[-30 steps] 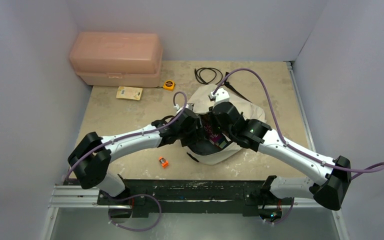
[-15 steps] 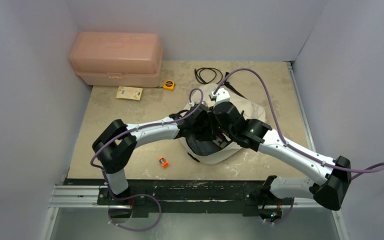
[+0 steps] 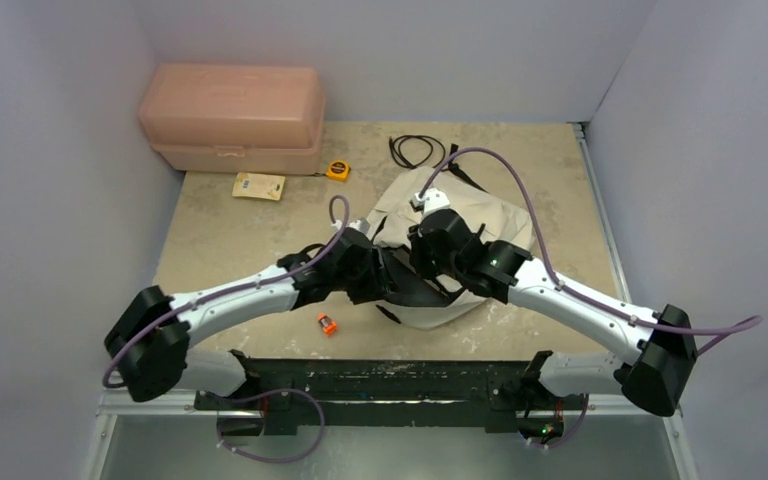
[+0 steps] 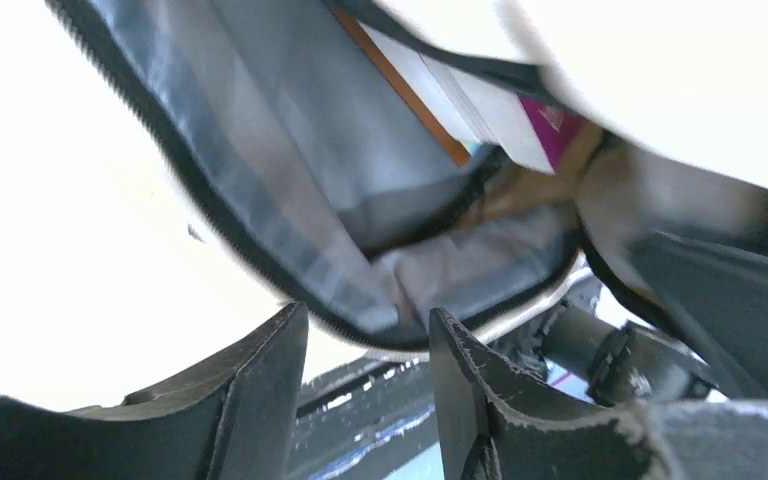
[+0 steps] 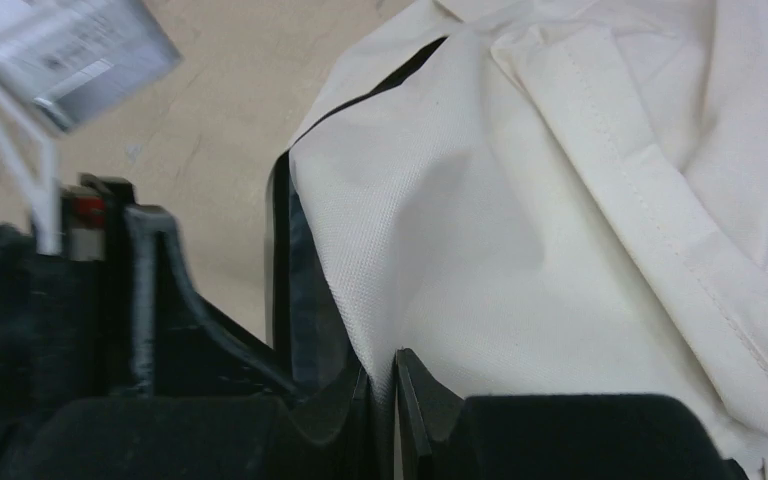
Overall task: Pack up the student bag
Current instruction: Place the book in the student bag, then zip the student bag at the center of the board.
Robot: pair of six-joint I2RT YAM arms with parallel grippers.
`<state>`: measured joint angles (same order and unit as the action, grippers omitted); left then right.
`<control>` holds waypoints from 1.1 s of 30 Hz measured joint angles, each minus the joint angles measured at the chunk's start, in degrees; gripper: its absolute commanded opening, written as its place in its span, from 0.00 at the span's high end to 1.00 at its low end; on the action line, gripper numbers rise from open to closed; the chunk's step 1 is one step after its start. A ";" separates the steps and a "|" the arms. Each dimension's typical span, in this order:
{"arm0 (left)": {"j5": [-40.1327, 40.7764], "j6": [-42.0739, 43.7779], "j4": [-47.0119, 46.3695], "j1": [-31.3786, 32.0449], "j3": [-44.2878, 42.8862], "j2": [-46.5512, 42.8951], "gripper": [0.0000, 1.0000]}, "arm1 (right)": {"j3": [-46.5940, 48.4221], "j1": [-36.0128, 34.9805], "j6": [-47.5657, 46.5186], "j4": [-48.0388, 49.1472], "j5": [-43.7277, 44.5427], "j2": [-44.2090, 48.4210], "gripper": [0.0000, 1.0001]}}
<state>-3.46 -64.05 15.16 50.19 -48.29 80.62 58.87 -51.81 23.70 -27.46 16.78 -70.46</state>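
1. The student bag (image 3: 495, 215) is found on the table (image 3: 250, 240), right of centre, between the two wrists. Its cream body is slumped and partly hidden by the arms.
2. Its long axis is judged to run from near-left to far-right, with the open mouth turned to the near-left, toward the left arm's side.
3. The left gripper (image 4: 365, 395) is seen with its jaws apart and nothing between them. The zip rim (image 4: 195, 190) of the mouth lies just beyond the fingertips, and the grey lining (image 4: 290, 130) opens straight ahead.
4. The right gripper (image 5: 382, 395) is pinched shut on the cream fabric at the upper edge of the mouth, so the mouth is held up.
5. Flat items (image 4: 460, 100), white, orange-edged and magenta, are seen deep inside the bag.
6. The left gripper is judged the nearer to the opening. Any insertion is best made along the bag's axis, into the mouth and under the lifted edge.
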 measured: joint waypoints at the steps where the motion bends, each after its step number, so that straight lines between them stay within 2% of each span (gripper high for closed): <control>1: 0.13 0.04 0.72 -0.07 1.25 -3.02 0.50 | -0.44 0.02 0.28 0.20 -1.29 -0.22 0.68; 7: 1.90 0.94 5.20 -0.07 3.63 -18.88 0.41 | -4.15 0.04 0.70 2.38 -11.30 -1.36 0.68; 11: 4.17 2.64 7.65 -0.07 3.85 -26.71 0.33 | -7.89 0.04 0.76 2.25 -15.74 2.49 0.68; 12: 4.42 3.23 8.11 -0.09 3.85 -27.63 0.32 | -8.11 0.00 0.79 1.60 -16.24 3.93 0.34; 13: 4.55 3.85 8.55 -0.09 3.85 -28.22 0.31 | -8.13 -0.02 0.76 0.79 -16.33 6.08 0.07; 14: 4.55 4.42 8.79 -0.09 3.85 -28.41 0.31 | -8.11 -0.04 1.20 0.37 -16.24 8.15 0.02; 21: 0.61 7.19 7.32 -0.09 3.80 -24.74 0.30 | -6.05 1.68 4.52 -6.10 -8.87 15.69 0.01; 23: -1.66 7.19 5.35 -0.09 3.80 -22.53 0.30 | -6.03 4.98 5.84 -7.76 -6.73 15.67 0.09; 25: -4.11 7.10 3.39 -0.07 3.76 -20.04 0.30 | -6.27 10.08 6.38 -8.66 -6.38 15.23 0.16; 28: -6.73 6.64 1.60 0.22 3.72 -17.05 0.30 | -8.20 18.91 6.75 -7.52 -7.82 14.82 0.17; 30: -8.17 6.49 0.87 0.59 3.69 -15.87 0.28 | -10.34 26.21 6.73 -6.08 -11.39 13.49 0.26; 33: -9.60 6.14 -0.09 1.27 3.63 -15.63 0.26 | -13.05 32.87 6.40 -4.15 -15.50 10.12 0.30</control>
<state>-13.06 -57.91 15.07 51.46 -44.66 64.99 45.82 -18.94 30.11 -31.62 1.28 -60.34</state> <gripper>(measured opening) 0.718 0.735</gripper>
